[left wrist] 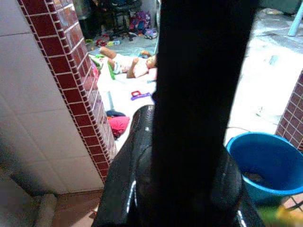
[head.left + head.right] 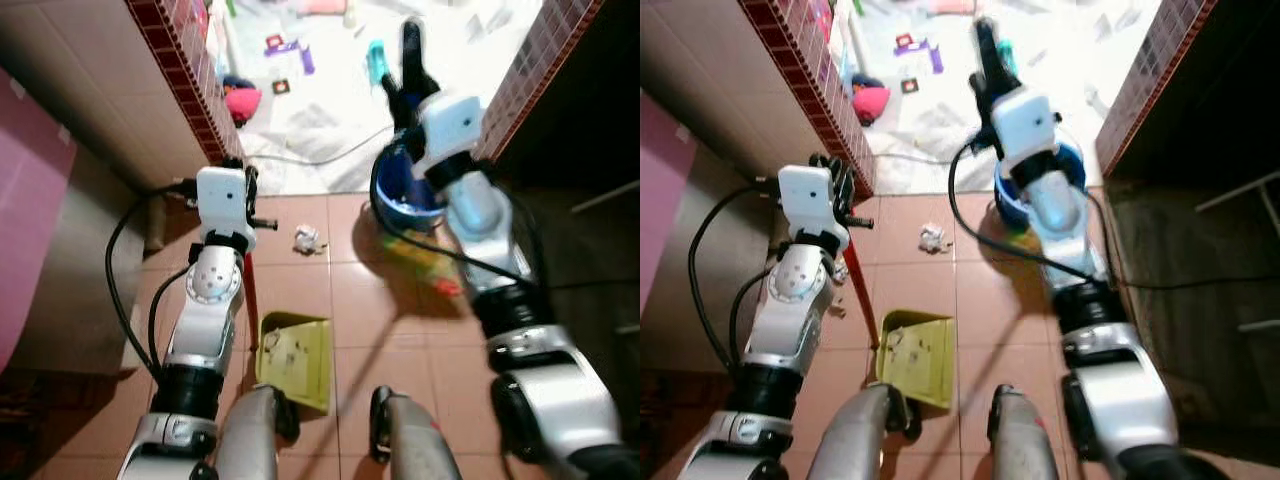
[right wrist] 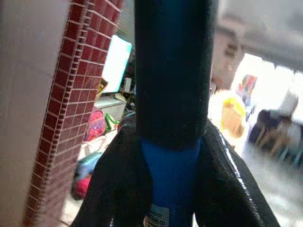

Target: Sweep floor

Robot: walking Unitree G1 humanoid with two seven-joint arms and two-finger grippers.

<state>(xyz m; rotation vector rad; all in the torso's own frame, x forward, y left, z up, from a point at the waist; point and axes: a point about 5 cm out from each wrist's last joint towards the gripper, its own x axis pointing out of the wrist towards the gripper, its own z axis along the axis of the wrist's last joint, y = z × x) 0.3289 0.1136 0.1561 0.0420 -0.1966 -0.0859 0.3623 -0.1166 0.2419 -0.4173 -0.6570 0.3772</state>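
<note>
My left gripper [image 2: 248, 188] is shut on the dustpan's handle [image 1: 199, 71], a dark rod that turns red [image 2: 251, 295] lower down. The yellow-green dustpan [image 2: 297, 358] rests on the terracotta tiles just ahead of my legs, with bits of dirt in it. My right gripper [image 2: 408, 72] is raised and shut on the broom handle [image 3: 171, 71], a black grip over a blue shaft. The broom's colourful head [image 2: 428, 255] hangs in the air by the bucket. A crumpled white paper [image 2: 307, 238] sits on the tiles between dustpan and doorway.
A blue bucket [image 2: 398, 198] stands in the doorway at my right. Red-tiled wall edges [image 2: 185, 70] flank the opening. Beyond it is a white floor strewn with toys [image 2: 285, 50], where a person [image 1: 130, 64] lies. A cable [image 2: 320, 158] crosses the threshold.
</note>
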